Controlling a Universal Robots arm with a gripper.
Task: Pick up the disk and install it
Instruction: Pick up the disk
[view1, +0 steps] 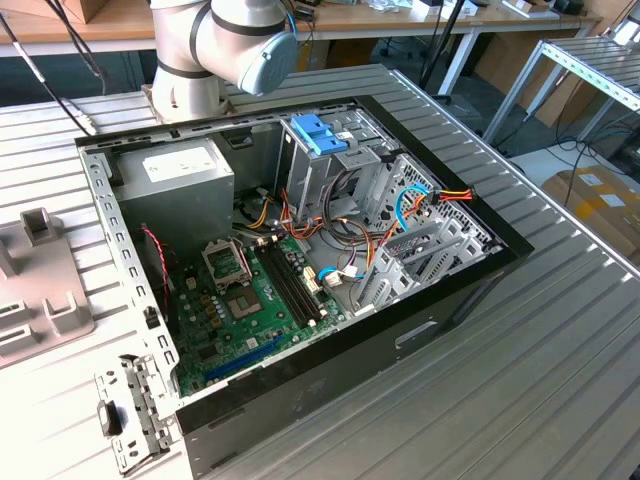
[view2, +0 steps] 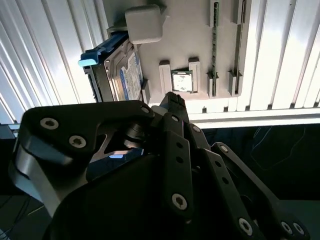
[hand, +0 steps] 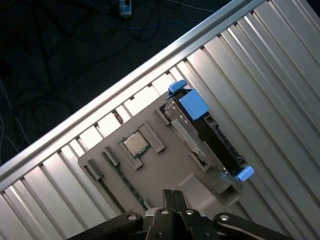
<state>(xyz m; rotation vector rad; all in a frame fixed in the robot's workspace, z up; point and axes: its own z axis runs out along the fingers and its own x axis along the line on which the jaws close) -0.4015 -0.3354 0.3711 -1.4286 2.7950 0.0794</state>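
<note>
The disk (hand: 212, 137) stands on edge in a grey holder (hand: 165, 167) on the ribbed table; it looks like a dark slab with blue trim at both ends. The second wrist view shows the disk's (view2: 125, 75) labelled face beside the holder (view2: 190, 35). My gripper (hand: 173, 199) hangs above the holder, to one side of the disk and apart from it. Its black fingers (view2: 172, 107) are shut together with nothing between them.
A processor chip (hand: 136, 144) and a memory stick (hand: 122, 180) also sit in the holder. In the exterior view an open computer case (view1: 300, 250) lies on the table, with a blue-latched drive cage (view1: 322, 135), a grey power supply (view1: 180, 175) and the arm's base (view1: 225, 45) behind.
</note>
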